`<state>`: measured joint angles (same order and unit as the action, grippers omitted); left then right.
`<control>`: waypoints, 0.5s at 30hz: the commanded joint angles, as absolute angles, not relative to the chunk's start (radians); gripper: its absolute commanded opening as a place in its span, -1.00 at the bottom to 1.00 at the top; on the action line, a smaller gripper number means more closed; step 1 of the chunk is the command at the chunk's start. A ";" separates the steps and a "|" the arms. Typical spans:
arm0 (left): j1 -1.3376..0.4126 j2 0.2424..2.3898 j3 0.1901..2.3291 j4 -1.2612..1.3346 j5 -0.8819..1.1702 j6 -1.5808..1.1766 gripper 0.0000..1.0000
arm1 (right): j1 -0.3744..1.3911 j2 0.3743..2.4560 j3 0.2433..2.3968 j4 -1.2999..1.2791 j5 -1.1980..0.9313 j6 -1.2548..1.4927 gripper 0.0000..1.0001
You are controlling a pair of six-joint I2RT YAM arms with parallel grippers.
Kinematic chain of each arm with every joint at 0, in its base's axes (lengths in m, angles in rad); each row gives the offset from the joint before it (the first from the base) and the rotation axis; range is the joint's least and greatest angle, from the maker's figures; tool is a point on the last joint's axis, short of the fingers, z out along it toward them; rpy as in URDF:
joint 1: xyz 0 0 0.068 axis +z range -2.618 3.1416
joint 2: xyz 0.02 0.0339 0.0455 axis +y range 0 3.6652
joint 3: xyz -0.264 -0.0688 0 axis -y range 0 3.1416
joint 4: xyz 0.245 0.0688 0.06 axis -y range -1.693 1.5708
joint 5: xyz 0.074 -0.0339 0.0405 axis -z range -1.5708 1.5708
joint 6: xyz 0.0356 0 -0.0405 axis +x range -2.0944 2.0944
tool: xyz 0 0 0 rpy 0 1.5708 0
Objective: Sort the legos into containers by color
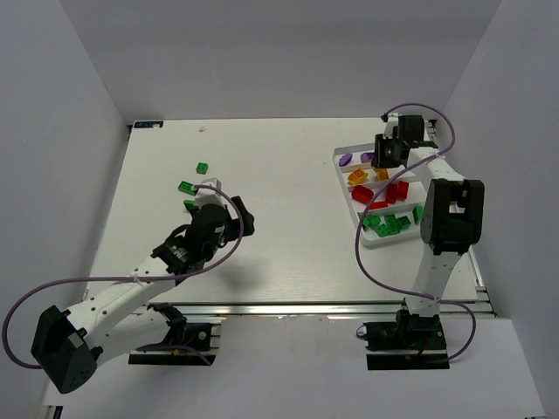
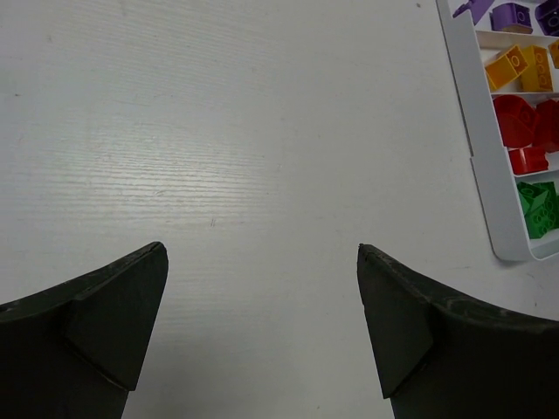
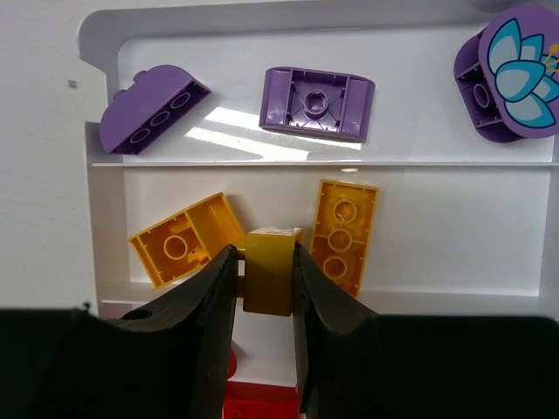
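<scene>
My right gripper (image 3: 265, 255) is opening around a small yellow brick (image 3: 267, 272) over the yellow compartment of the white tray (image 3: 105, 188). Two yellow bricks (image 3: 185, 238) lie there, and purple pieces (image 3: 316, 103) lie in the compartment beyond. In the top view the right gripper (image 1: 384, 162) hangs over the tray's far end (image 1: 342, 160). My left gripper (image 1: 246, 220) is open and empty above bare table; its fingers (image 2: 118, 305) frame nothing. Three green legos (image 1: 185, 186) lie loose on the table just beyond the left arm.
The tray (image 2: 486, 175) holds purple, yellow, red (image 1: 395, 191) and green (image 1: 389, 224) pieces in separate rows. White walls enclose the table on the left, the right and the back. The right arm's purple cable (image 1: 367, 253) loops beside the tray.
</scene>
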<state>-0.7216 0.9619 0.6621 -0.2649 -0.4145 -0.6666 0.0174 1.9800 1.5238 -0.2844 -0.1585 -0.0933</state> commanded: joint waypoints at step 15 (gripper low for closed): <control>-0.411 1.061 0.850 -0.488 -0.302 -0.825 0.83 | -0.025 1.997 1.644 -0.330 -0.293 -0.145 0.12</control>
<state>-0.4828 1.0489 0.8082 -0.4191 -0.3698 -0.7746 0.0078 2.0315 1.5803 -0.2993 -0.2173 -0.1001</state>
